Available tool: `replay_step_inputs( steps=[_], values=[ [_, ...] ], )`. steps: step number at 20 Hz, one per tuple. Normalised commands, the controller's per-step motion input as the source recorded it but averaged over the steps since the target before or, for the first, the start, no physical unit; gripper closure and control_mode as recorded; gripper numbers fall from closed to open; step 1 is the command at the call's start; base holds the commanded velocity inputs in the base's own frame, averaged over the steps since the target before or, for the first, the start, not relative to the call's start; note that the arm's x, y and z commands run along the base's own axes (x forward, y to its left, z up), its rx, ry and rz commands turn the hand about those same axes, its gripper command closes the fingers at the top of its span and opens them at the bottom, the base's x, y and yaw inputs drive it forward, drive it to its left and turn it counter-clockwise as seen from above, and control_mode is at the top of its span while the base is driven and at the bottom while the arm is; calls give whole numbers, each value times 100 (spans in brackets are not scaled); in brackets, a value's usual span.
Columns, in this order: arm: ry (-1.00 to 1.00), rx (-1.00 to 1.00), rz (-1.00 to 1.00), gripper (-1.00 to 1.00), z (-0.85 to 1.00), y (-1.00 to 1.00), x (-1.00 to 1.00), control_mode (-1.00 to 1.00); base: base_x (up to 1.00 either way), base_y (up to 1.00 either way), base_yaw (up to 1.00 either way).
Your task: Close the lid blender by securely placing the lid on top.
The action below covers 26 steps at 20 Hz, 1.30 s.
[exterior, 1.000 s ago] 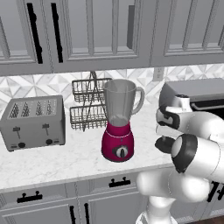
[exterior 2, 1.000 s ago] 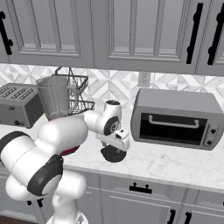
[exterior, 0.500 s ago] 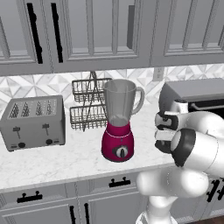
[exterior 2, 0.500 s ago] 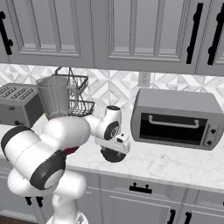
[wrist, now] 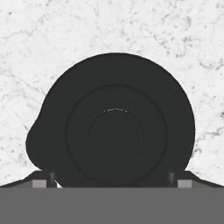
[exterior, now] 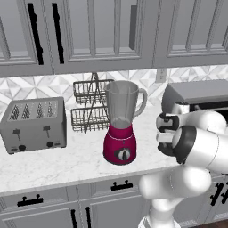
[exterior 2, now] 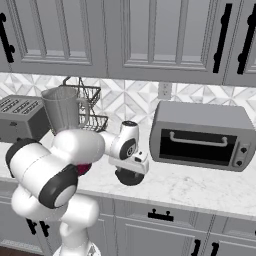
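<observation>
A silver four-slot toaster (exterior: 33,124) is sitting at the left of the white marbled worktop (exterior: 67,164). A two-tier wire basket rack (exterior: 89,107) is standing behind it toward the centre, against the patterned backsplash. A grey toaster oven (exterior 2: 202,136) is resting at the right. Grey cabinets (exterior: 89,31) with black handles are hanging above.
</observation>
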Motion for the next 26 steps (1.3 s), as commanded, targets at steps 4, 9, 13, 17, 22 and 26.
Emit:
replay_step_inputs(
  steps=[4, 9, 13, 17, 22, 26],
  values=[
    [0, 0, 2, -100, -9, 0, 6, -100, 0, 0, 0],
    [0, 0, 4, -100, -27, 0, 0, -100, 0, 0, 0],
    [-2, 0, 5, -100, -23, 0, 0, -100, 0, 0, 0],
    [-3, 0, 2, -100, -6, -6, 13, -100, 0, 0, 0],
    [0, 0, 0, -100, 0, -10, 24, -100, 0, 0, 0],
    [0, 0, 0, -100, -2, -2, 9, -100, 0, 0, 0]
  ],
)
